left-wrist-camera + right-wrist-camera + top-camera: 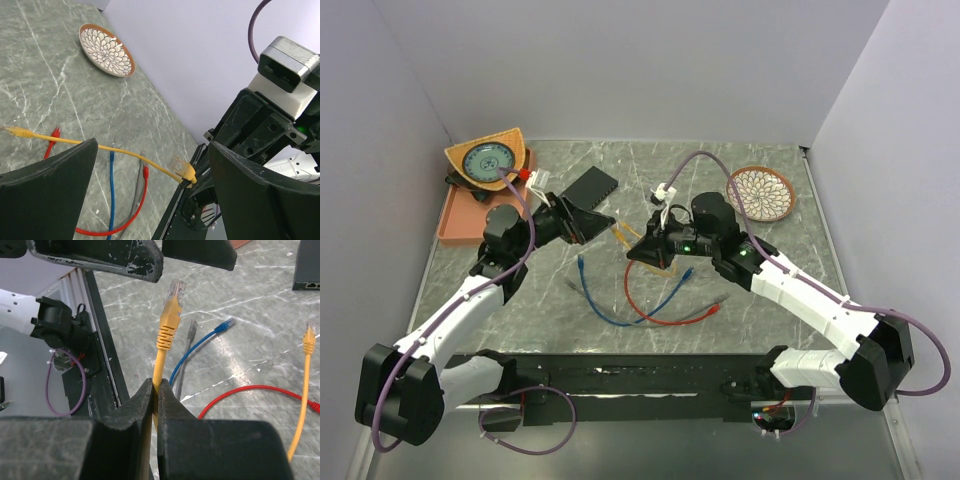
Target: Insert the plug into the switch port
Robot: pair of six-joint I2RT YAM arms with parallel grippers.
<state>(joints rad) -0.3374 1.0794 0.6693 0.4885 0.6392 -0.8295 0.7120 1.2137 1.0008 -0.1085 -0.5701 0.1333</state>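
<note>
My right gripper (pixel 157 386) is shut on a yellow cable just below its plug (pixel 172 297), and the plug's clear tip points away from the jaws. In the left wrist view the same plug (pixel 185 169) shows between the wide-open fingers of my left gripper (pixel 152 145), which touch nothing. From above, the left gripper (pixel 603 224) and right gripper (pixel 638 250) face each other at mid-table. The flat black switch (pixel 592 184) lies behind the left gripper. Its port row (pixel 312 285) faces the right wrist camera from the far right corner.
Red (pixel 638 300), blue (pixel 610 300) and grey (pixel 705 312) cables lie looped on the marble table in front of the grippers. The yellow cable's other end (pixel 309 337) is in the air above the table. An orange tray (pixel 460 222) is at left, and a patterned plate (pixel 763 192) at back right.
</note>
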